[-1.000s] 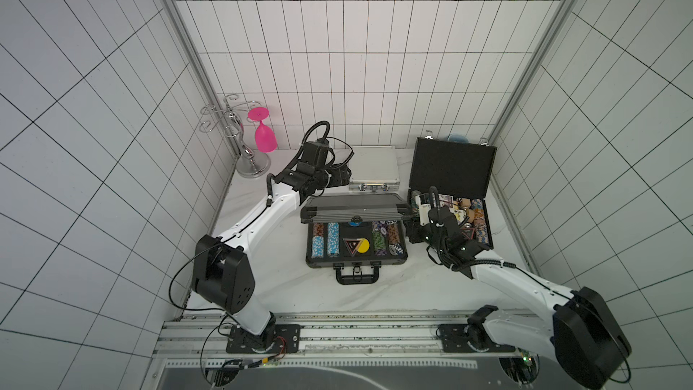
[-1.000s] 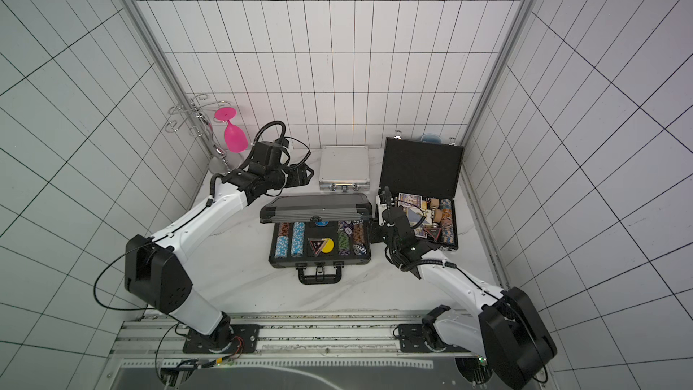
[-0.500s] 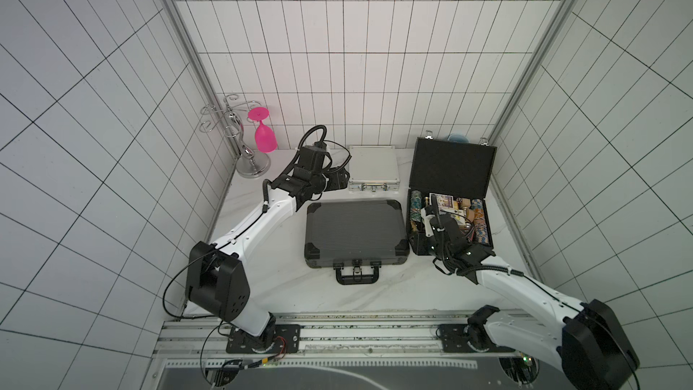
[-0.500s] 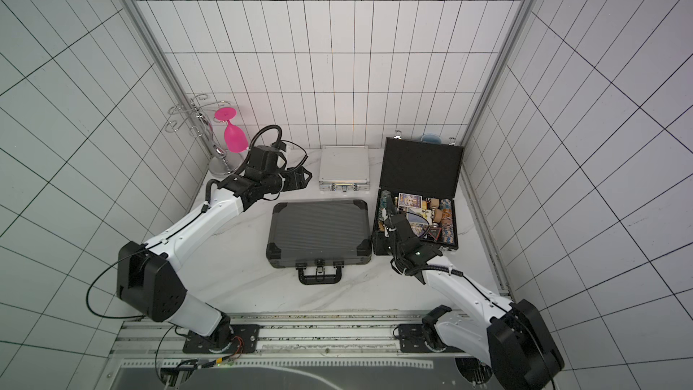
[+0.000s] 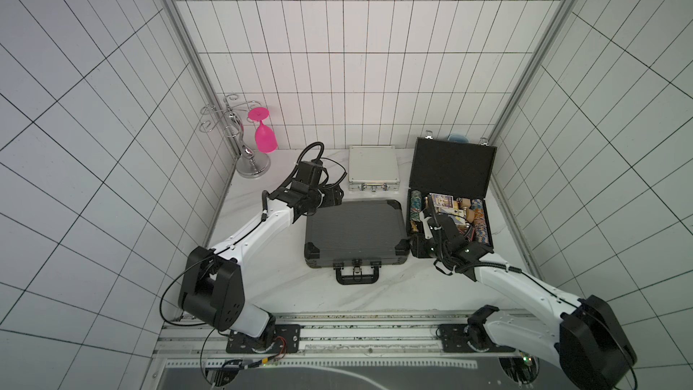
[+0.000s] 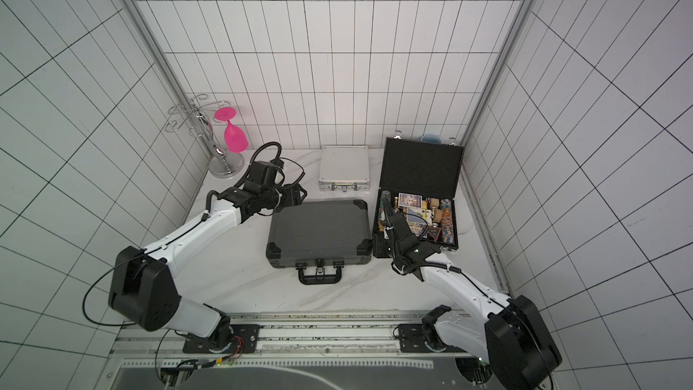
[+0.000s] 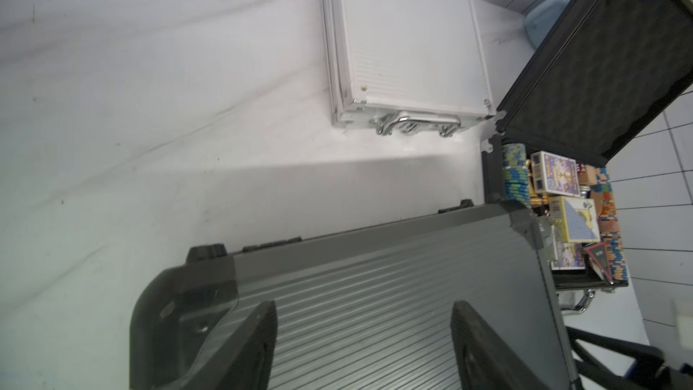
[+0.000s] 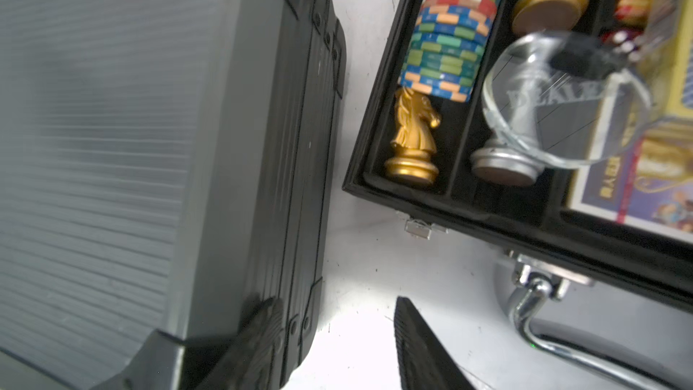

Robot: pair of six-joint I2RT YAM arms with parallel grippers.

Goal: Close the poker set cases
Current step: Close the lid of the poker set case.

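Both top views show the wide dark grey case (image 5: 356, 232) (image 6: 318, 232) lying shut mid-table, handle toward the front. Behind it the small silver case (image 5: 373, 166) (image 6: 344, 166) is shut too. At the right the black case (image 5: 452, 170) (image 6: 420, 166) stands open with its lid upright, and chips (image 8: 446, 50), card boxes and chess pieces fill its tray. My left gripper (image 5: 333, 196) (image 7: 363, 332) hangs open over the grey lid's back left corner, holding nothing. My right gripper (image 5: 417, 253) (image 8: 333, 332) is open and low in the gap between the grey and black cases, one finger beside the grey case's front right corner.
A chrome rack (image 5: 247, 159) with a pink glass (image 5: 264, 133) hanging from it stands in the back left corner. A pale blue object (image 5: 457, 138) peeks out behind the black lid. Tiled walls close in on three sides, and the arms' rail (image 5: 356, 332) runs along the front.
The grey case's lid, half raised a second ago, has dropped shut. My left gripper drew back to the lid's back left corner. My right gripper pulled toward the front and spread wider.
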